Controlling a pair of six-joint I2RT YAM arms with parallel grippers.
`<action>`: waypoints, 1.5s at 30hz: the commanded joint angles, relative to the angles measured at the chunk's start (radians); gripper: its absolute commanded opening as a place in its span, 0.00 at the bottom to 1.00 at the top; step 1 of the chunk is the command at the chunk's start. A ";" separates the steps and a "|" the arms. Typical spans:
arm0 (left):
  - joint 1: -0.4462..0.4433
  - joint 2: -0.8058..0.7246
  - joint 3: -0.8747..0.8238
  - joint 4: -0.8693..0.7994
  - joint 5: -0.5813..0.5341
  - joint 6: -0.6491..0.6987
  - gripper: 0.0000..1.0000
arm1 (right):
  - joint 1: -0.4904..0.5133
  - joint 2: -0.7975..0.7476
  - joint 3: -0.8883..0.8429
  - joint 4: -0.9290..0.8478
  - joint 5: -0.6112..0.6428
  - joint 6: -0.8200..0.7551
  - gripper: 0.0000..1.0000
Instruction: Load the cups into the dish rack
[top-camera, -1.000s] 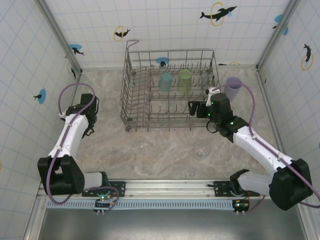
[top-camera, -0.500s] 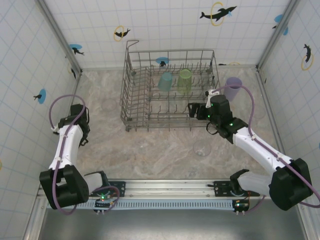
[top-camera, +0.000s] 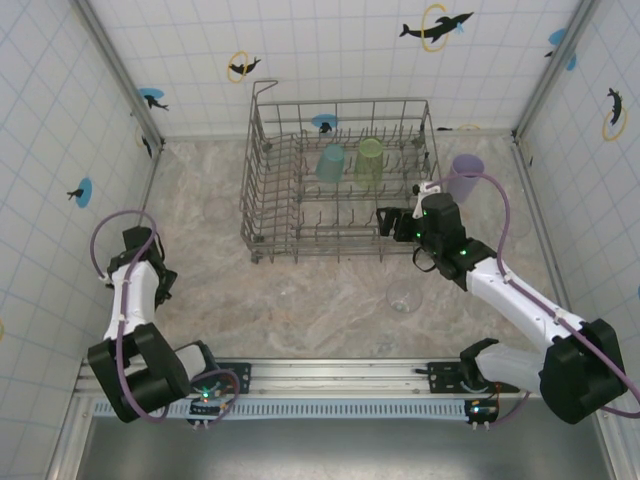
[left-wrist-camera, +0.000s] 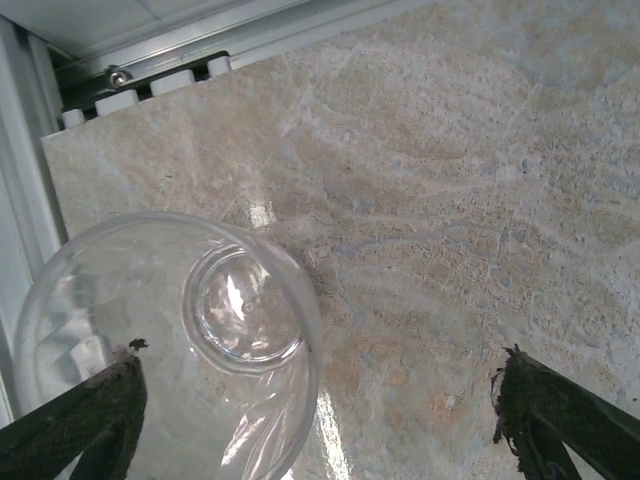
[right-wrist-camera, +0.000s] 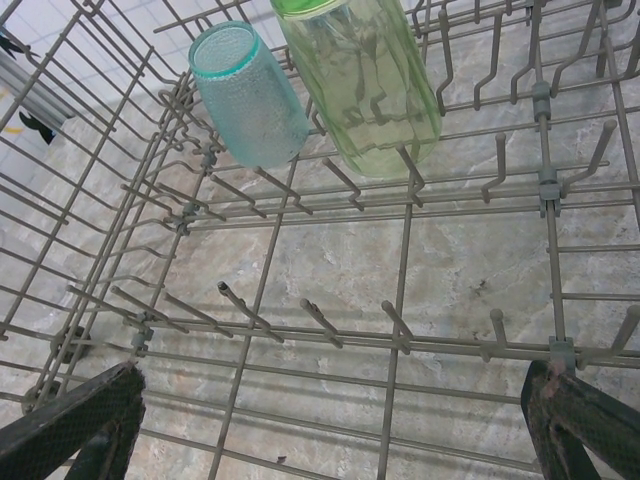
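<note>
Left hand (left-wrist-camera: 318, 365): down at the left side of the bench (top-camera: 330, 312), fingers spread wide, gripping nothing!
Clear cup (left-wrist-camera: 180, 350): right under that hand on the bench, just beside one finger and well apart from the other. Which way up it stands, I can't tell.
Dish rack (top-camera: 345, 102): mid-bench toward the back wall, most tines bare.
Teal cup (right-wrist-camera: 250, 100): in the rack, back row, leaning among the tines.
Lime green cup (right-wrist-camera: 365, 85): in too, just beside the teal one on its right.
Right hand (right-wrist-camera: 332, 375): hovering over the rack's near right part, fingers wide apart, empty.
Second clear cup (top-camera: 404, 296): out on the bench in front of the rack, beside the right arm.
Lavender cup (top-camera: 466, 172): on the bench just past the rack's right side, not loaded.
Progress: two in and at least three waiting, so I'd call it under halfway.
Likely next: the left hand looks lined up to close on its clear cup.
</note>
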 joint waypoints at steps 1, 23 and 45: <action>0.029 -0.006 -0.045 0.057 0.039 0.057 0.87 | 0.003 -0.026 -0.024 0.030 0.003 0.001 1.00; 0.078 -0.113 -0.088 0.192 0.230 0.177 0.00 | 0.001 -0.044 -0.051 0.038 -0.014 0.005 1.00; 0.077 -0.159 0.061 0.322 0.727 0.207 0.00 | 0.014 0.049 0.026 0.069 -0.090 0.032 1.00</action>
